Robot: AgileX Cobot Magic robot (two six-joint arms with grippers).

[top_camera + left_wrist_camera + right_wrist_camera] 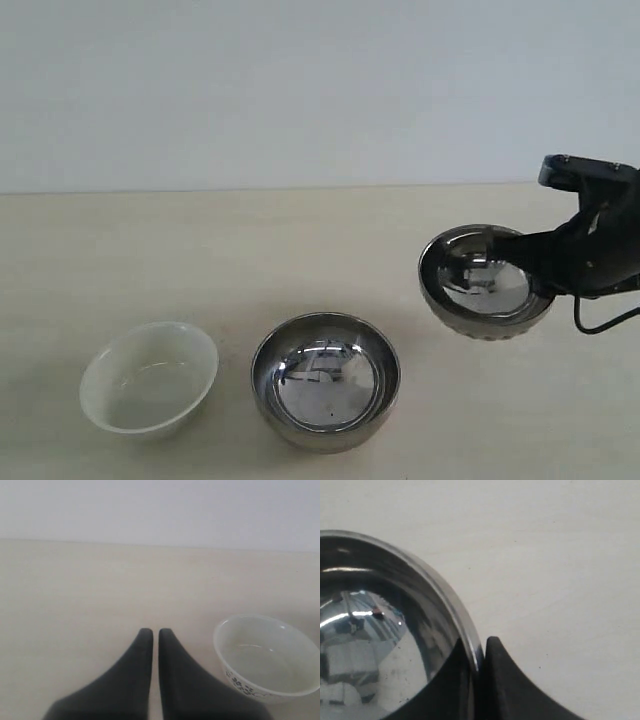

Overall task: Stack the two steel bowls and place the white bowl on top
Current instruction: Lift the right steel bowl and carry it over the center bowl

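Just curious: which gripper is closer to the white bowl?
Left. The left gripper sits beside the white bowl; the right gripper is far off, clamped on the rim of the ribbed steel bowl.

Open tabletop (236,398) separates the white bowl (149,377) from the smooth steel bowl (325,380).

On the table (200,250), the white bowl (149,377) sits front left, with the smooth steel bowl (325,380) just to its right — near, not touching. Farther right and farther back, the ribbed steel bowl (485,285) tilts in the right gripper (479,654) — rim pinched between the jaws, one inside, one outside.
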